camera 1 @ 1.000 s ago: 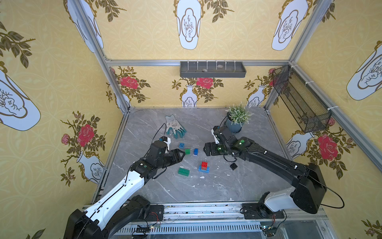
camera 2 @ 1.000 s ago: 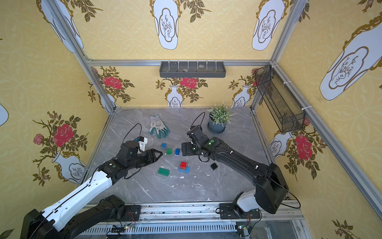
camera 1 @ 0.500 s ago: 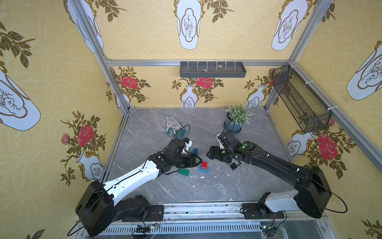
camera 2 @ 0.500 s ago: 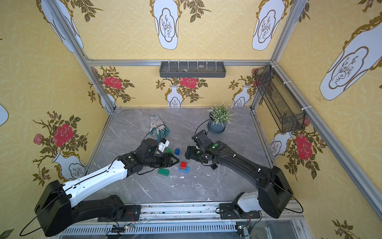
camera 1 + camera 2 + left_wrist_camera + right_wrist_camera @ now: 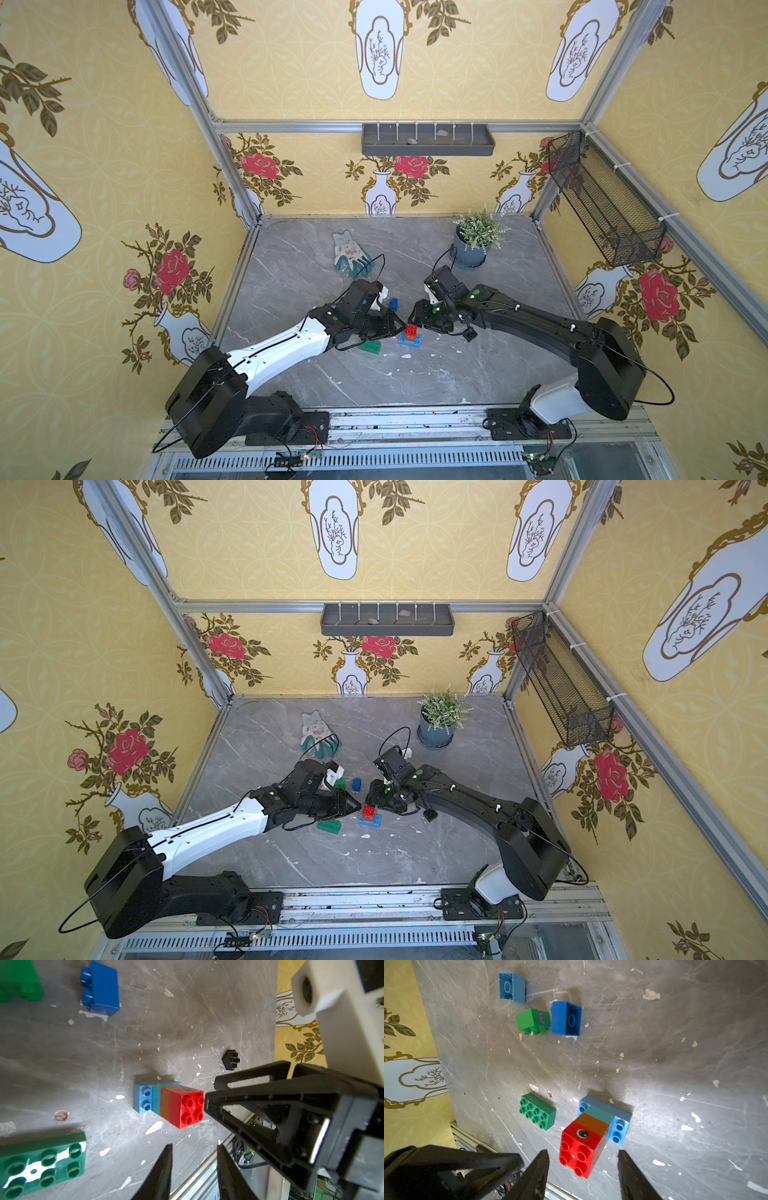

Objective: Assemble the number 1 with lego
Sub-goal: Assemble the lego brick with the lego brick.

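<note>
A lego stack stands mid-table: a red brick on top, an orange-brown brick under it, then a teal brick, then a long light blue base. My right gripper is open, its fingers close to the red brick but not yet around it. My left gripper hovers just left of the stack, jaws a narrow gap apart and empty. A long green brick lies left of the stack.
A blue brick, a green square brick and a light blue brick lie behind the left gripper. A black brick sits under the right arm. A glove and a potted plant are at the back.
The left arm swung right to the stack and the right gripper came down close to the red brick. Both pairs of jaws have narrowed.
</note>
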`<state>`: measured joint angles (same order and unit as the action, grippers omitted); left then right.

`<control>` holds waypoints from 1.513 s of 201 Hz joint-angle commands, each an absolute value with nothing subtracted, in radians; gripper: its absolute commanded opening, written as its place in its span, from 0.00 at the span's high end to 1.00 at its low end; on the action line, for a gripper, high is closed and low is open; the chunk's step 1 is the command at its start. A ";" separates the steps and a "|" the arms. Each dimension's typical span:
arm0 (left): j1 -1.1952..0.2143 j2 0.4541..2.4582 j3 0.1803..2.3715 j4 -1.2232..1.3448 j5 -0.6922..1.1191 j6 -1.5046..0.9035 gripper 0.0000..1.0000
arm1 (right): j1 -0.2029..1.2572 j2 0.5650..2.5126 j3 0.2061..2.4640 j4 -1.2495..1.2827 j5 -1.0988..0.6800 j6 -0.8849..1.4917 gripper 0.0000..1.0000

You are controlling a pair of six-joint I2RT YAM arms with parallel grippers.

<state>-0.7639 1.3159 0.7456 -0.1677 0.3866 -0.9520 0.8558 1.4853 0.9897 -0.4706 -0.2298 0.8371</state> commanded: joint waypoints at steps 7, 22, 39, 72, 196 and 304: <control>-0.758 1.338 0.735 -0.100 0.366 -0.979 0.65 | 0.859 1.473 0.990 -0.478 -0.220 0.843 0.51; -0.758 1.369 0.755 -0.106 0.376 -0.973 0.66 | 0.858 1.479 0.986 -0.483 -0.222 0.842 0.52; -0.758 1.398 0.768 -0.105 0.384 -0.969 0.67 | 0.858 1.499 0.993 -0.481 -0.233 0.835 0.53; -0.758 1.427 0.772 -0.105 0.389 -0.971 0.70 | 0.863 1.511 1.005 -0.490 -0.235 0.824 0.57; -0.758 1.484 0.755 -0.059 0.423 -0.994 0.75 | 0.865 1.550 1.007 -0.515 -0.267 0.793 0.68; -0.759 1.523 0.727 -0.081 0.446 -0.993 0.80 | 0.877 1.607 0.975 -0.573 -0.244 0.769 0.75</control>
